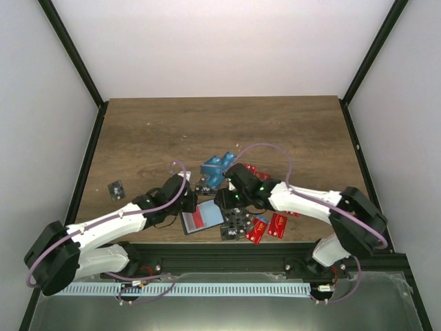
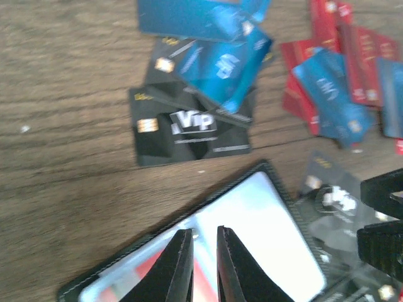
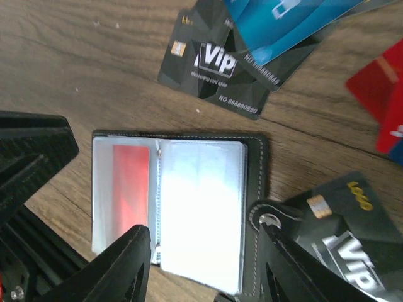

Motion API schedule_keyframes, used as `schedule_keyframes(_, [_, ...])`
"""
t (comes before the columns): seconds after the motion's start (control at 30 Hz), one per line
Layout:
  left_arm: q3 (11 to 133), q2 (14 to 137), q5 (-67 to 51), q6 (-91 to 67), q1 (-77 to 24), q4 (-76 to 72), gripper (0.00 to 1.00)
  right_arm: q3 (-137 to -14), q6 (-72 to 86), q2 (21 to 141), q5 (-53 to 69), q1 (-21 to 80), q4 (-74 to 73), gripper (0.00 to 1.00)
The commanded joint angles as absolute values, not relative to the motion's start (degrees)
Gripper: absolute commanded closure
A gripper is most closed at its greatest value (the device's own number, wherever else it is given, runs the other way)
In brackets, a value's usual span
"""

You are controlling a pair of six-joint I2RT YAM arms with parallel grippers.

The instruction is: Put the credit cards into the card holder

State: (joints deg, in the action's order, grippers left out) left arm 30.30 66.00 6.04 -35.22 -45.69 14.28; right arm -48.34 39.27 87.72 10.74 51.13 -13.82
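The card holder (image 3: 257,165) lies open and flat directly beneath the right gripper (image 3: 204,229). That gripper's jaws stand about half spread, one on either side of the clear sleeves, holding nothing. A red card (image 3: 129,182) sits in the pocket next to one of its fingers. The left gripper (image 2: 203,233) is all but closed just over the same sleeves; whether it nips the film I cannot tell. Loose credit cards (image 2: 189,126) lie ahead of both tools, overlapping. They look light, stiff and slick, lying flat on the wooden table (image 3: 75,56), so they are best pinched at a raised, overlapping edge. The sleeves look soft and glossy, so steady the holder by its stitched black border.
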Motion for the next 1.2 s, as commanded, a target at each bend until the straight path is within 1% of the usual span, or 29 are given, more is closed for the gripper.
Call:
schedule_keyframes(0.0, [32.78,63.82,-0.92,-32.17,-46.26,12.54,0.85,-48.62,40.80,79.87,3.68,50.76,-22.45,0.50])
schedule_keyframes(0.13, [33.96,65.54,-7.10,-30.93,-47.40,8.67,0.83,-44.18,45.90,74.54,-0.41,48.48,-28.50,0.48])
schedule_keyframes(0.3, [35.53,70.21,-10.14,-30.50,-50.08,4.14,0.82,-39.72,51.52,70.00,-3.44,47.47,-34.02,0.22])
schedule_keyframes(0.37, [36.16,71.71,-11.06,-30.39,-51.27,2.46,0.80,-39.23,53.62,69.45,-3.45,47.46,-36.25,0.16])
schedule_keyframes(0.6, [39.36,79.17,-15.85,-28.00,-54.58,-1.04,0.79,-36.27,61.25,65.27,0.46,47.55,-40.82,0.13])
schedule_keyframes(0.7, [41.29,82.82,-14.71,-28.27,-54.66,-1.36,0.78,-35.10,64.01,62.76,0.10,47.53,-40.96,0.12])
schedule_keyframes(0.77, [43.20,84.70,-13.57,-28.38,-54.61,-0.73,0.78,-35.62,63.36,63.14,-1.82,47.47,-39.99,0.09])
schedule_keyframes(0.87, [43.91,85.48,-12.93,-28.26,-54.63,-0.23,0.78,-41.64,60.17,68.36,-7.05,46.00,-42.41,0.02])
schedule_keyframes(1.0, [42.96,83.96,-12.05,-27.68,-54.51,0.88,0.76,-47.92,53.54,77.70,-9.34,40.46,-43.46,0.02])
schedule_keyframes(1.17, [41.03,81.62,-11.38,-27.22,-54.27,1.57,0.75,-54.73,47.45,85.66,-10.25,36.10,-43.58,0.05])
